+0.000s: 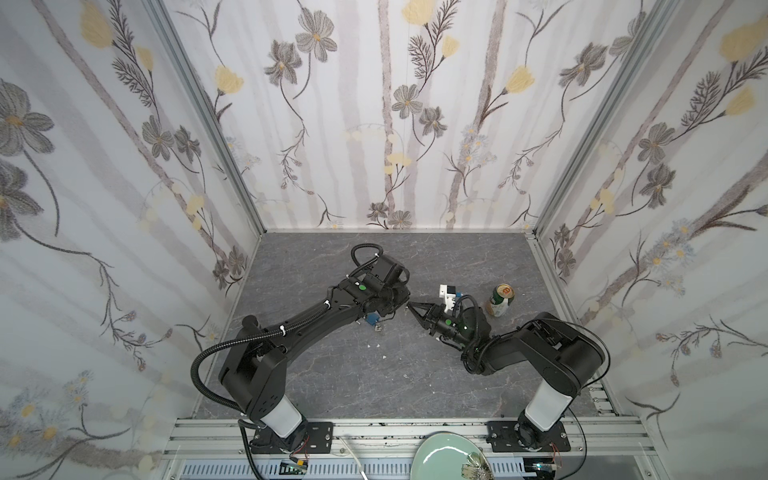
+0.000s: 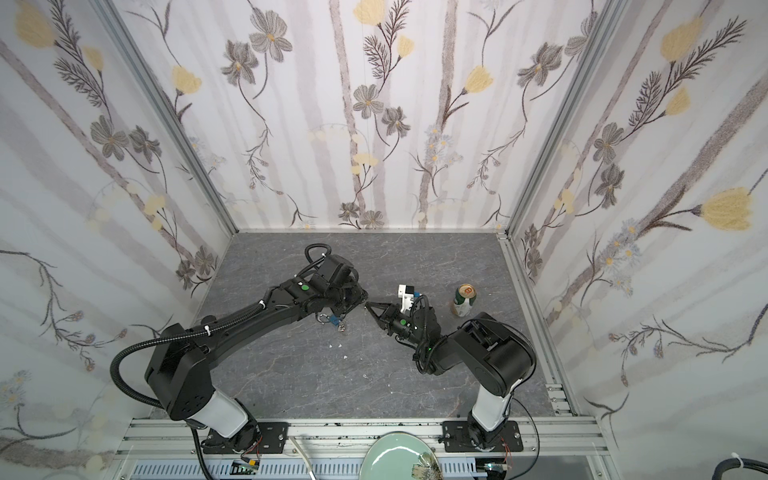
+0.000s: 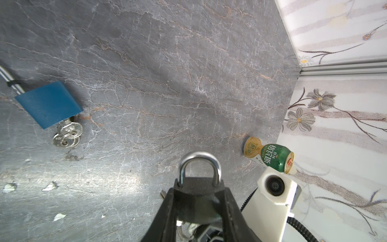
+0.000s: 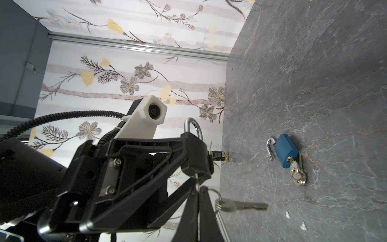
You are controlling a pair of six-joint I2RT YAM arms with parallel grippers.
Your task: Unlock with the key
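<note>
While your left gripper (image 3: 200, 194) clamps black padlock (image 3: 199, 183) body, your right gripper (image 4: 198, 191) pinches key (image 4: 196, 179) seated in its keyhole; spare key (image 4: 244, 206) dangles; blue padlock (image 4: 285, 150) lies near worktop (image 1: 332, 374) middle.

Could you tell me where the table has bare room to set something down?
Bare: the table strip along the back wall, and the front middle between the arm bases, bar white scraps. Crowded: mid-table, where left gripper and right gripper meet beside the blue padlock, with the can at their right.
</note>
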